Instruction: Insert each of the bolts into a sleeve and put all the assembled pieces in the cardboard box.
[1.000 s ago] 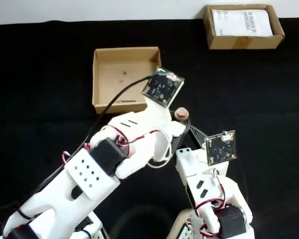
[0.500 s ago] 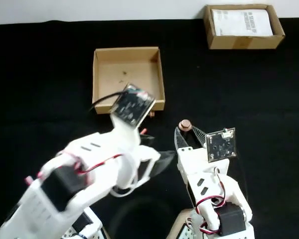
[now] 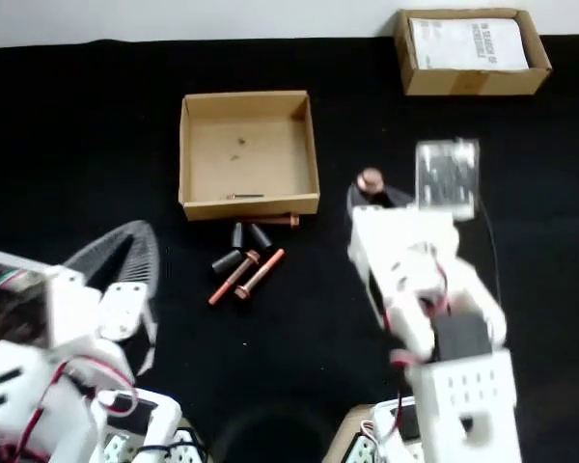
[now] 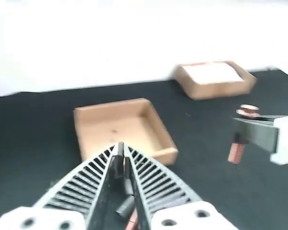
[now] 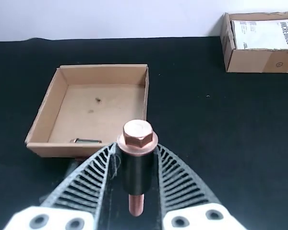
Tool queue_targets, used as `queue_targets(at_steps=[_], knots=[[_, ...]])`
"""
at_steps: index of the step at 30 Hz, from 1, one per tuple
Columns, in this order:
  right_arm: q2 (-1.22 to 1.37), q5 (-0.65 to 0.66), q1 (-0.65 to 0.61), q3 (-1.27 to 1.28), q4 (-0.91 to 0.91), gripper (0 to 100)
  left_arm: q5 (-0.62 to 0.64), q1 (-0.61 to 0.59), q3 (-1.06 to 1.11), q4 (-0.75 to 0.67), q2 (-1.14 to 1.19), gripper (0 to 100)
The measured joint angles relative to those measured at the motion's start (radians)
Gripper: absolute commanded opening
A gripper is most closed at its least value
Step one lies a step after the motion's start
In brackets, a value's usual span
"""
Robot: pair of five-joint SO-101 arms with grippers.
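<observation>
Right wrist view gives you the close look: the bolt [image 5: 138,135] sits head-up through a black sleeve [image 5: 136,175], threaded tip poking out below, and the right gripper [image 5: 134,154] has its jaws clamped on that sleeve, up off the table and just short of the cardboard box [image 5: 105,117]. The high view can't show you that join. There you get just the bolt head beside the box's front right corner, not over the opening. What it does show is the spare stock lying on the black table [image 3: 96,116] just in front of the box. Count with me: three loose bolts [image 3: 261,272], one tight along the box's front wall and two side by side, and three loose sleeves [image 3: 237,234], as best I can count. One assembled piece, in the jaws. Inside the box there's a thin dark sliver [image 5: 86,141] against the front wall; I can't tell what it is. Left wrist view has the left gripper [image 4: 121,149] with jaws drawn almost together on nothing, looking across those loose pieces toward the box. A second box [image 3: 473,79] with a printed sheet sits at the far right. Against half a second ago, your left arm has swung back to the near left corner, uncovering the loose pieces, and your right has carried the piece farther up the table.
</observation>
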Motion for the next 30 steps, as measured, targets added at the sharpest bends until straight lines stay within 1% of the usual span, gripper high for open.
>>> queue_targets(at_steps=[4, 8, 10, 12, 16, 21, 23, 27, 30], knots=[[0.301, 0.110, -0.002, -0.242, -0.006, 0.7, -0.002, -0.186, 0.081, 0.000, -0.104, 2], [0.597, 0.235, -0.026, -0.485, -0.008, 0.7, -0.002, -0.364, 0.242, -0.020, -0.253, 2], [0.738, 0.282, -0.048, -0.614, -0.008, 0.7, -0.002, -0.427, 0.339, -0.058, -0.336, 2], [0.865, 0.338, -0.069, -0.741, -0.008, 0.7, -0.002, -0.476, 0.422, -0.095, -0.356, 2], [1.106, 0.468, -0.121, -0.968, -0.015, 0.7, 0.000, -0.535, 0.526, -0.140, -0.361, 2], [1.369, 0.617, -0.183, -1.188, -0.017, 0.7, 0.000, -0.552, 0.628, -0.161, -0.361, 2], [1.453, 0.674, -0.201, -1.237, -0.017, 0.7, 0.000, -0.572, 0.664, -0.161, -0.359, 2], [1.570, 0.819, -0.219, -1.255, -0.017, 0.7, 0.000, -0.624, 0.770, -0.176, -0.362, 2], [1.613, 0.882, -0.219, -1.255, -0.017, 0.7, 0.000, -0.663, 0.879, -0.219, -0.362, 2]])
